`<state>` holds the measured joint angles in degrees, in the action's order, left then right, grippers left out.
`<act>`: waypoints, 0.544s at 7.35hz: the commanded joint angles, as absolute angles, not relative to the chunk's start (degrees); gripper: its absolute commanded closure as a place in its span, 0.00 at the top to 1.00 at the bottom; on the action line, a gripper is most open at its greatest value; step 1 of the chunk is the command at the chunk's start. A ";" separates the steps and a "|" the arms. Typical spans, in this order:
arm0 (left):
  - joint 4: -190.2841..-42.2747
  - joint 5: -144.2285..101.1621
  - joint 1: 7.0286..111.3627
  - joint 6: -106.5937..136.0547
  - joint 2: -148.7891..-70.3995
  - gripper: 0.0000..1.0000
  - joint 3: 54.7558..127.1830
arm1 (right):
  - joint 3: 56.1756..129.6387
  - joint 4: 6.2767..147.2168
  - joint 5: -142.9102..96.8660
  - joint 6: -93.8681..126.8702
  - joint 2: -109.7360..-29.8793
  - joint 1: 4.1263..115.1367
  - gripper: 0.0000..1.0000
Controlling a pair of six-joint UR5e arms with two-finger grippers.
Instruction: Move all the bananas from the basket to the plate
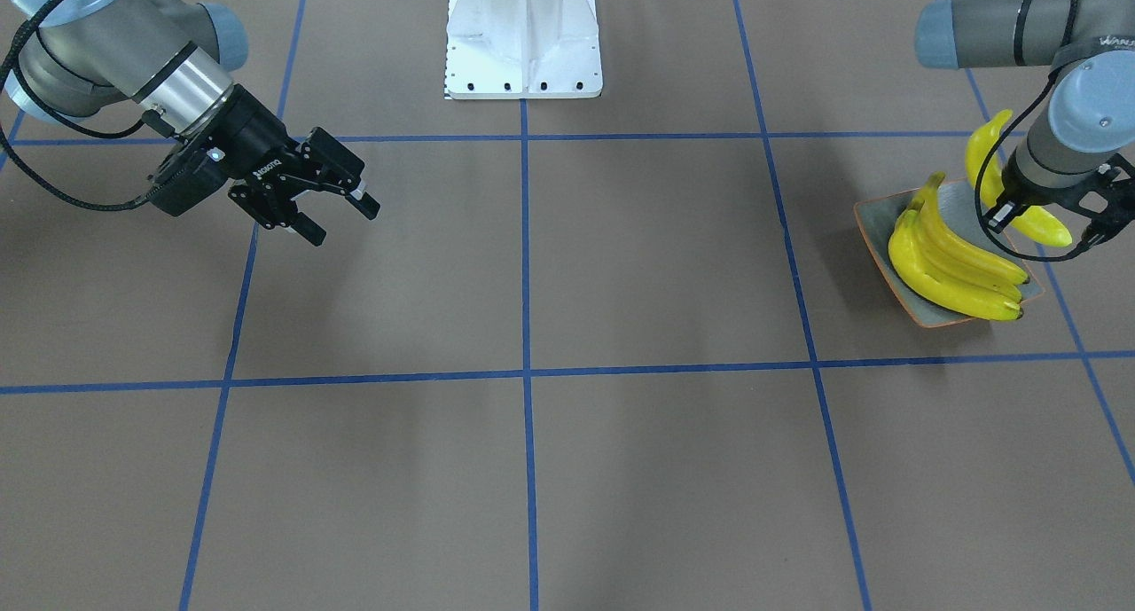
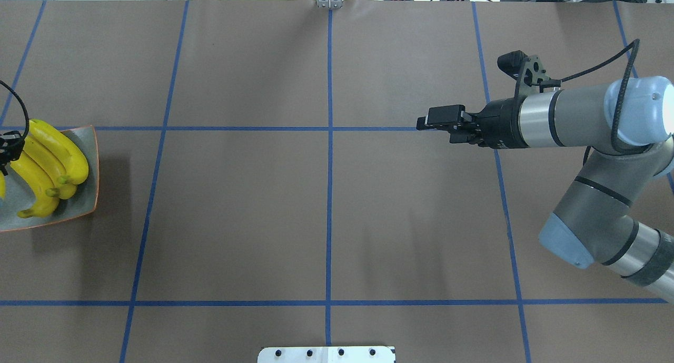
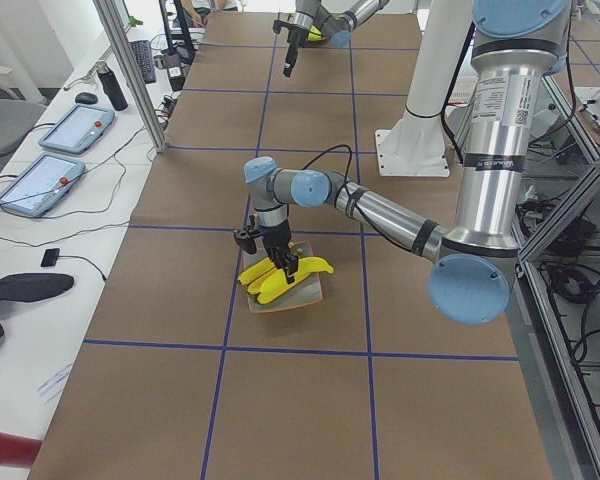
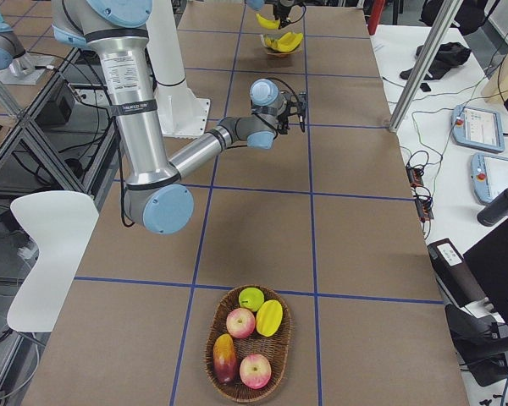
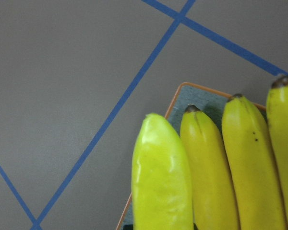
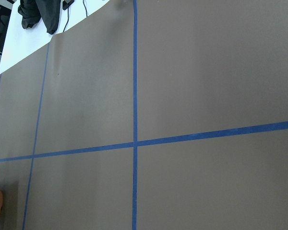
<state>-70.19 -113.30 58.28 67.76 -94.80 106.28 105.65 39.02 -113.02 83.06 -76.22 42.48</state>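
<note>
Three yellow bananas (image 1: 953,265) lie side by side on the grey-green plate (image 1: 876,228) at the robot's far left; they also show in the overhead view (image 2: 50,168). A fourth banana (image 1: 980,154) is held above the plate's robot-side edge and sticks out past it. My left gripper (image 1: 1049,230) points down over this banana's middle, its fingers closed on it. The left wrist view shows this banana (image 5: 161,182) close below. My right gripper (image 1: 337,212) is open and empty, above the table on the robot's right.
A wicker basket (image 4: 250,347) with apples and other fruit stands at the table's right end, and no banana shows in it. The white robot base (image 1: 523,35) stands at the robot's edge of the table. Blue tape lines cross the brown table.
</note>
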 commanded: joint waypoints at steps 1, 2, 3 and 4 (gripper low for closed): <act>-70.22 -112.42 58.27 69.08 -94.83 0.00 104.06 | 105.64 39.02 -112.06 82.97 -75.94 41.92 1.00; -70.31 -112.33 58.18 69.08 -94.83 0.00 102.84 | 105.64 39.02 -112.06 82.97 -75.85 41.92 1.00; -70.31 -112.32 58.10 69.08 -95.01 0.00 102.57 | 105.64 39.02 -112.06 82.97 -75.94 41.92 1.00; -70.40 -112.32 58.10 69.00 -95.18 0.06 102.48 | 105.64 39.02 -112.06 82.97 -76.02 41.84 1.00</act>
<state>-70.32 -112.36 58.14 69.03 -95.00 102.82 105.65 39.02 -112.08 82.97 -75.95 41.91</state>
